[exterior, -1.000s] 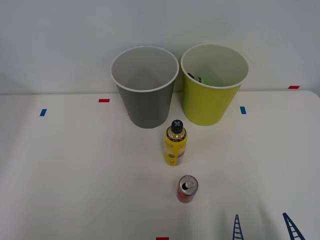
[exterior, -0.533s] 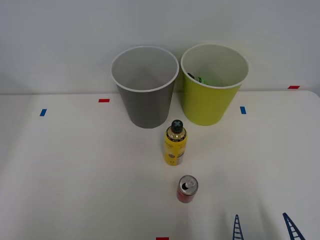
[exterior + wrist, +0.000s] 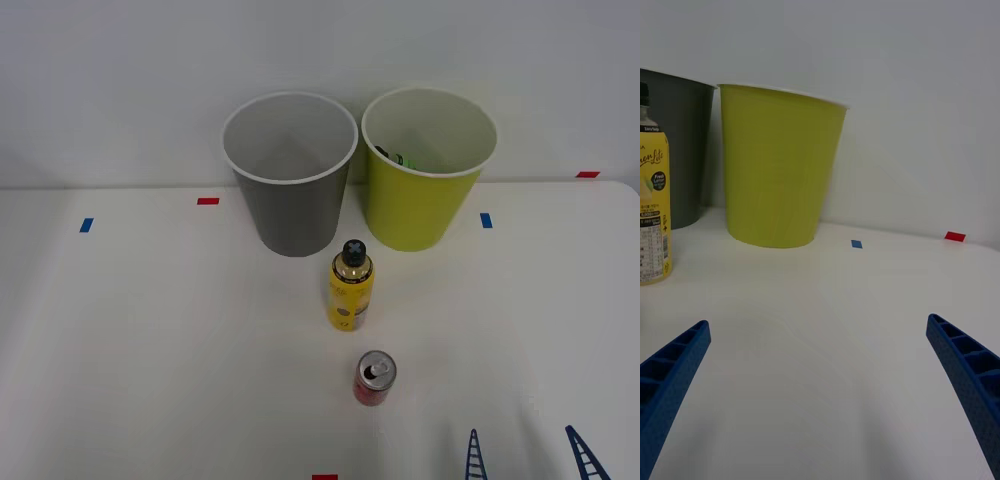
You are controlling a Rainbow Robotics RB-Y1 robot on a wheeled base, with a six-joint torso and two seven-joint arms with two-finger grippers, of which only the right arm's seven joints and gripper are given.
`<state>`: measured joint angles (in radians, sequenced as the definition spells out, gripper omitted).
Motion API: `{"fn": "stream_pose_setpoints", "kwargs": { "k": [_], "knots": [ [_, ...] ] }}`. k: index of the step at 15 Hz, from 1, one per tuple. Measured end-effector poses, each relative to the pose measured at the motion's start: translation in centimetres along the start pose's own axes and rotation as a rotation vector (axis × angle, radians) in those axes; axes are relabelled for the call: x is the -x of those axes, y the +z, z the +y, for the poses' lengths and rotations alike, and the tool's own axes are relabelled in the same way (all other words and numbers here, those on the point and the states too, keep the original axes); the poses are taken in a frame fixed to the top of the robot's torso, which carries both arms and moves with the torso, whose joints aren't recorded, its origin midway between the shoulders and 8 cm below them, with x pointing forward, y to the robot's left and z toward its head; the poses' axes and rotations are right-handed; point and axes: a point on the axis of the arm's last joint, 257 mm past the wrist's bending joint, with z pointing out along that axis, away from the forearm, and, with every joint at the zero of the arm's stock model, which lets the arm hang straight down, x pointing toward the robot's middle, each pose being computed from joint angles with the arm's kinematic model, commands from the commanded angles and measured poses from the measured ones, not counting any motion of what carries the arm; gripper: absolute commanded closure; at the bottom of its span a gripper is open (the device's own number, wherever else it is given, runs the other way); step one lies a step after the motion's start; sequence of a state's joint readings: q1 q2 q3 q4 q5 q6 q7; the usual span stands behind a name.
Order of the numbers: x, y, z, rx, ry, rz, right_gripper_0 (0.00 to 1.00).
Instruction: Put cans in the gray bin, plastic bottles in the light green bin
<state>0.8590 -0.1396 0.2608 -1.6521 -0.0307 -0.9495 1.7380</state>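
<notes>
Table (image 3: 150,350), white, spread across the whole front view, with small red and blue tape marks scattered over it. Gray bin (image 3: 290,175) and light green bin (image 3: 428,170) upright side by side at the far edge against the wall — gray on the left, green on the right, nearly touching at the rims; something dark and green just visible inside the green one, too little to identify. Yellow plastic bottle (image 3: 351,284) with black cap, upright, just near of the gap between the two bins. Red can (image 3: 374,378), silver top with its opening showing, upright, nearer still and a shade to the right of the bottle, apart from it. Right gripper (image 3: 527,455) low at the near right corner of the table, well clear of the can — blue ribbed fingers (image 3: 970,367) spread wide, nothing between them.
</notes>
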Motion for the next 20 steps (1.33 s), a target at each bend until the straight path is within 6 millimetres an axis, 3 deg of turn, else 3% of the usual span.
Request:
{"fn": "stream_pose_setpoints", "kwargs": {
  "k": [20],
  "knots": [
    [0.0,0.0,0.0,0.0,0.0,0.0,0.0]
  ]
}}
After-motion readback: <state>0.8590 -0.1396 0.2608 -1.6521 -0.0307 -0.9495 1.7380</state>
